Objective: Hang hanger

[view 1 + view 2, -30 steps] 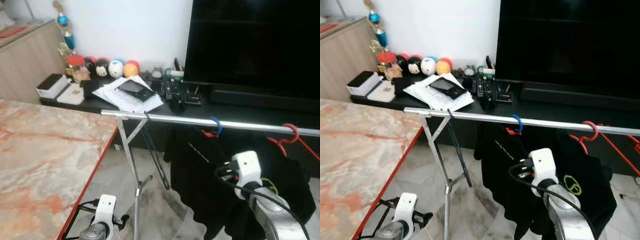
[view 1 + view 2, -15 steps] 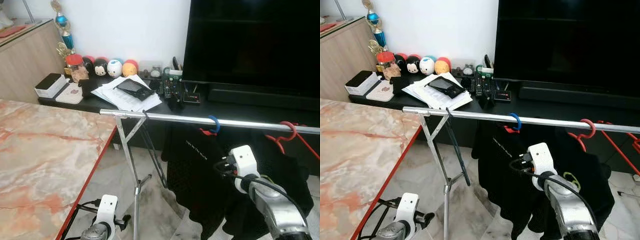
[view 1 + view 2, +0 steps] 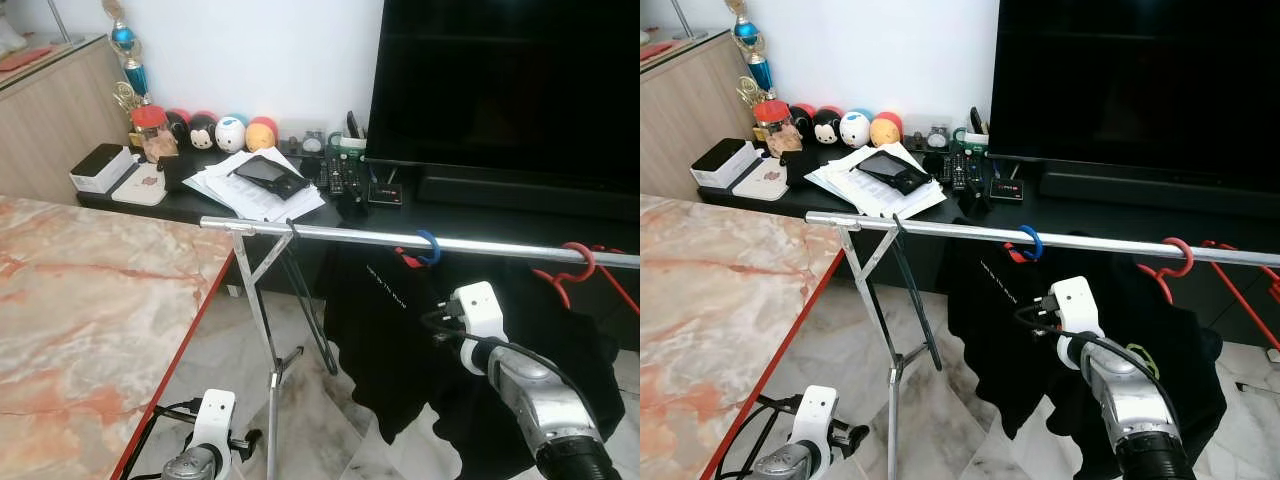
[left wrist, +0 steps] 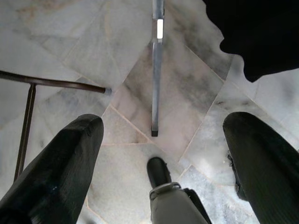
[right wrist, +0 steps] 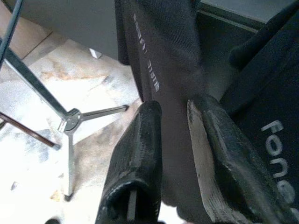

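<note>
Right fingers (image 5: 175, 154): clamped on the black shirt (image 3: 390, 330).
Right arm: stretched forward, below the rail (image 3: 400, 239).
Left fingers (image 4: 159, 163): apart, low over floor.
Hanger (image 3: 428, 252): blue hook on rail, rail running left-right.

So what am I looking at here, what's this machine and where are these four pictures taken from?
It's a walking robot with two arms. Two pictures come from cameras on its head, looking down at a clothes rail with black shirts hanging on a blue hanger and a red hanger. The other two come from its wrists. The right gripper is pinching the edge of a black shirt between nearly closed fingers. The left gripper hangs open over the marble floor.
</note>
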Motion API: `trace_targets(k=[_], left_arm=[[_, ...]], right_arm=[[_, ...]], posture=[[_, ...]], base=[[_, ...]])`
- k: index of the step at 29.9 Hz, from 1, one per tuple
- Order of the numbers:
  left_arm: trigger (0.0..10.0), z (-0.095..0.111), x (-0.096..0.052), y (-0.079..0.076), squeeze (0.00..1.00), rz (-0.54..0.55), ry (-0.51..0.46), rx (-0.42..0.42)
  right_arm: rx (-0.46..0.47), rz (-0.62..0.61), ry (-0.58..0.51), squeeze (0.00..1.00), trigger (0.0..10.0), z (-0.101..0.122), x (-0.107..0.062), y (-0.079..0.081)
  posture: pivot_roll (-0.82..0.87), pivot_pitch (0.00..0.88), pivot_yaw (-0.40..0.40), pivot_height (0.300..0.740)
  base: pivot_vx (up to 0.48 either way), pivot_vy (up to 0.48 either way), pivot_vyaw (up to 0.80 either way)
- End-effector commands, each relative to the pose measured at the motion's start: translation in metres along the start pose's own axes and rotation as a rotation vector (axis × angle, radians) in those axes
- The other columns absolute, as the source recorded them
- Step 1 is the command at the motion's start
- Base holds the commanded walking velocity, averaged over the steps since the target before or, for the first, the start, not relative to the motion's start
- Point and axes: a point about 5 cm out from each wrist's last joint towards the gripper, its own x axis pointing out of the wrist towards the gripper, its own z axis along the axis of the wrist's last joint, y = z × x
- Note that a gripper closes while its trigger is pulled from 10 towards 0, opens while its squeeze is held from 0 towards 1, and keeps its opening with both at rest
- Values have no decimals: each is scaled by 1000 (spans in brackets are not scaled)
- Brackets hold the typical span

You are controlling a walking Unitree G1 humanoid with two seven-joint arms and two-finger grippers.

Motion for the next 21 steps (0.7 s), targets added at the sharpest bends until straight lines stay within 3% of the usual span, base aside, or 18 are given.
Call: trace_targets(k=[1,8,9,10,11,21], left_arm=[[10000,-3,0,0,0,0,15,0],[10000,-3,-1,0,0,-5,18,4],[10000,-3,-1,0,0,-6,19,5],[10000,-3,-1,0,0,-6,19,5],[10000,-3,-1,0,0,-6,19,6],[10000,-3,-1,0,0,-9,20,6]], right_arm=[[-13,-7,-15,0,10000,11,-6,-3],[-66,7,35,0,10000,10,-18,0],[-62,9,42,875,10000,9,-21,1],[-62,9,42,875,10000,9,-21,1],[-59,10,45,1000,10000,9,-21,1],[-38,-13,121,1000,10000,3,-21,2]], posture=[[-108,0,13,740],[-118,0,15,740],[-119,0,16,740],[-119,0,16,740],[-119,0,16,740],[-118,0,14,740]], base=[[0,0,0],[0,0,0],[0,0,0],[0,0,0],[0,0,0],[0,0,0]])
